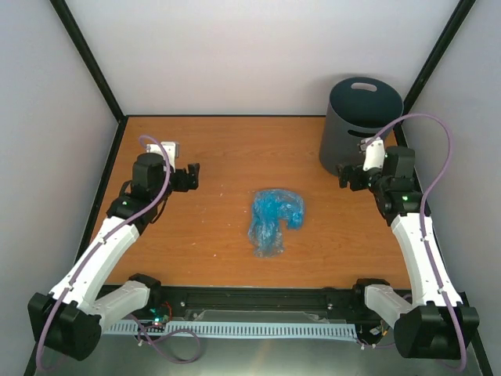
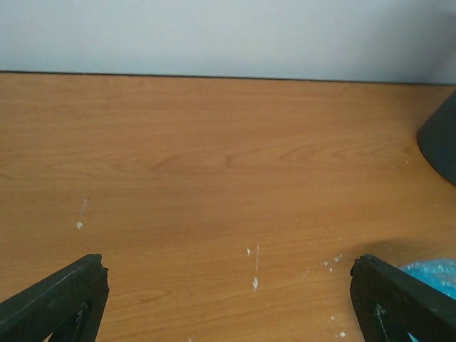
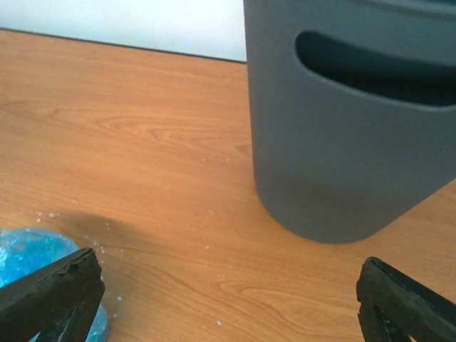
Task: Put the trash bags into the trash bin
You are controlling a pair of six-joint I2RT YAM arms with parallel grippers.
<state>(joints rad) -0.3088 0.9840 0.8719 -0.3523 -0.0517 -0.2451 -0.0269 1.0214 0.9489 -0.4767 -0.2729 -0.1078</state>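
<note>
Trash bag (image 1: 275,219): one is counted; it is crumpled on the table (image 1: 219,141), between the two grippers, and is touched by neither.
Trash bin (image 1: 356,125): one is counted; it is stood just ahead of the right gripper, apart from it, open top upward.
Left gripper (image 1: 195,178): jaws are spread wide; nothing is held.
Right gripper (image 1: 343,177): jaws are spread wide; nothing is held or touched.

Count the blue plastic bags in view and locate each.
1. The crumpled translucent light-blue plastic bag lies mid-table, apart from the dark grey round bin far right, whose inside is hidden.
</note>
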